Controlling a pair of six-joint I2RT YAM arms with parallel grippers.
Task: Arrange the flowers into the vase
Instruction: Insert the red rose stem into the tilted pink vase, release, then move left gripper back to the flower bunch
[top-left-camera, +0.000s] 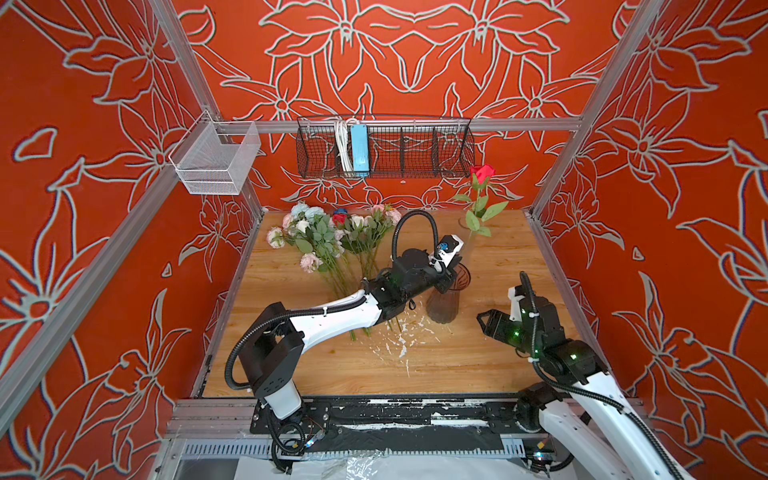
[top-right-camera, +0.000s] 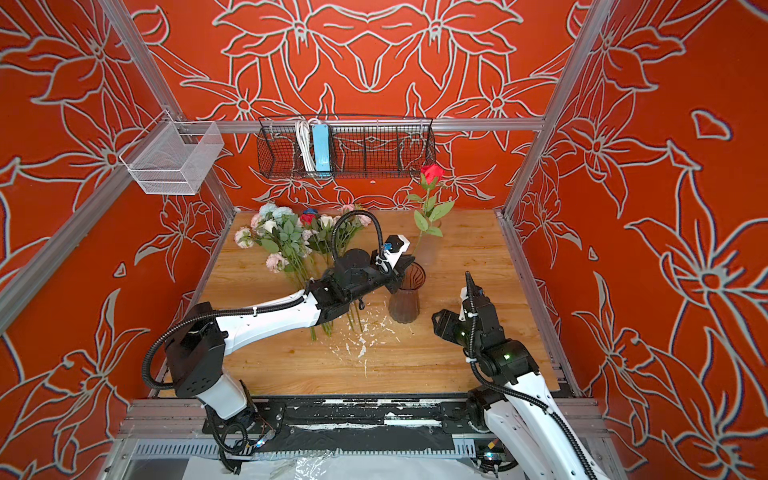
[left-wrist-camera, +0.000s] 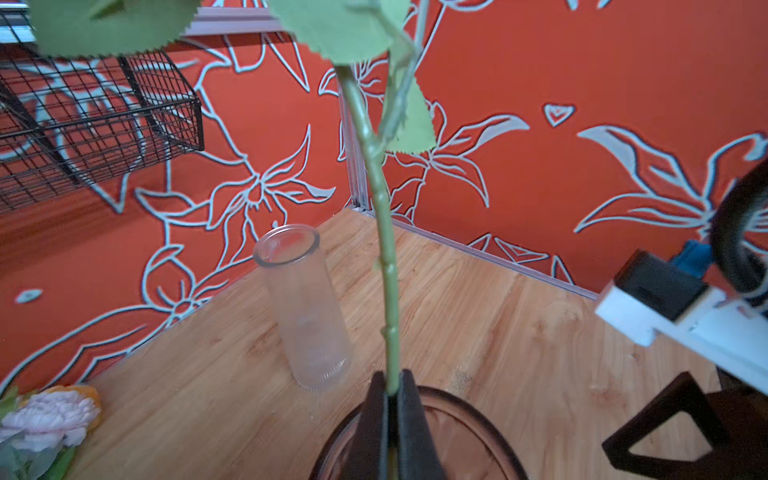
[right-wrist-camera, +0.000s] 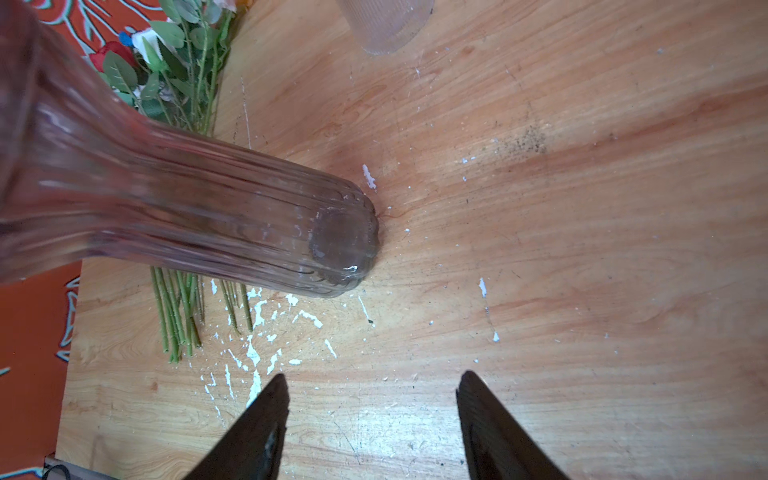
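1. Desk (top-left-camera: 478, 365): wood, with white flecks near the front edge.
2. Black wire basket (top-left-camera: 415, 151) on the back wall: a white cable (top-left-camera: 341, 145) and a blue power strip (top-left-camera: 359, 149) sit in the second compartment from the left. The other compartments look bare.
3. Bunch of flowers (top-left-camera: 328, 241): lies back-left on the desk, blooms toward the wall, stem ends under the left arm.
4. White mesh basket (top-left-camera: 216, 160) on the left rail: nothing seen inside.
5. Dark vase (top-left-camera: 444, 305): upright mid-desk, ribbed glass, its mouth right under the left hand. I see no other flower in it.
6. Red rose (top-left-camera: 478, 205): upright with the bloom high. Whether the stem end has entered the mouth, I cannot tell.
7. Clear vase (left-wrist-camera: 305, 307): upright behind the dark one, empty.
8. Left hand (left-wrist-camera: 390, 384): pinched tight on the rose stem just above the dark rim. It looks best to keep the stem vertical and lower it well past the rim before letting go, because an early release would likely topple the top-heavy rose.
9. Right hand (right-wrist-camera: 372, 380): part open and holding nothing, low beside the dark vase's base, where it could steady the vase.
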